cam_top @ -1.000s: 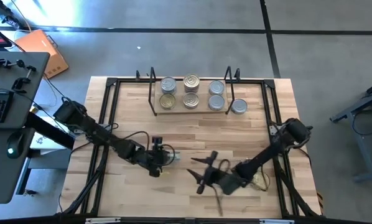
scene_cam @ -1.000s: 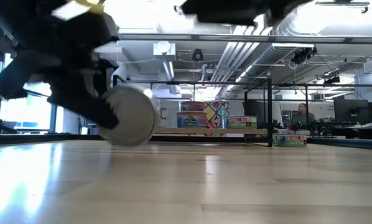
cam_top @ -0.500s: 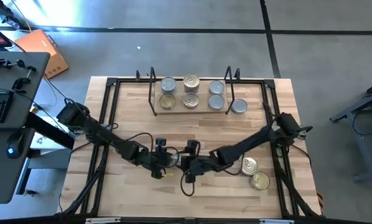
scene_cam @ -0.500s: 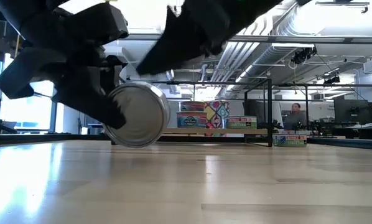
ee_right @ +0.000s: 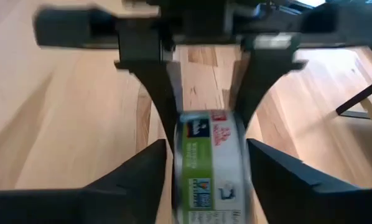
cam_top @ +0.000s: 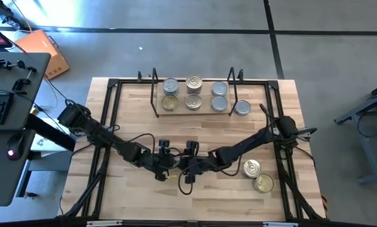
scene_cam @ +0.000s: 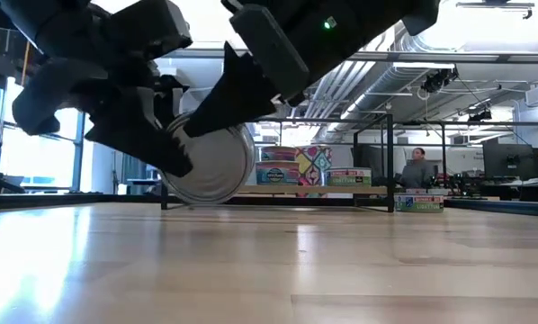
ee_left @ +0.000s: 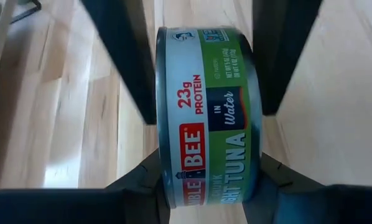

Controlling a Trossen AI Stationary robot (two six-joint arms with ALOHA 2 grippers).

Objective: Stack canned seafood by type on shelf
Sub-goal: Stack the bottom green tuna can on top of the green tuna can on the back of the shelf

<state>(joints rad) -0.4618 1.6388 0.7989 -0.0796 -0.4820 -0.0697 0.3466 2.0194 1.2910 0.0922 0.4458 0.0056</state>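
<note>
Fingers of the left gripper (cam_top: 171,162) clamp a tuna tin (ee_left: 208,118) on edge, in the middle of the table. Right gripper (cam_top: 183,164) fingers straddle the same tin; contact cannot be told.

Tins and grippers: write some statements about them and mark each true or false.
1. The left gripper holds a tuna tin between its fingers. True.
2. That tin lies flat on the table. False: it is held on edge, its round face towards the low camera.
3. Six tin tops show on the shelf from above. True.
4. Every other tin is on the shelf. False: two tins sit by the right arm, and another sits just outside the shelf's right upright.
5. The right gripper waits at the table's edge. False: it is mid-table, at the held tin.
</note>
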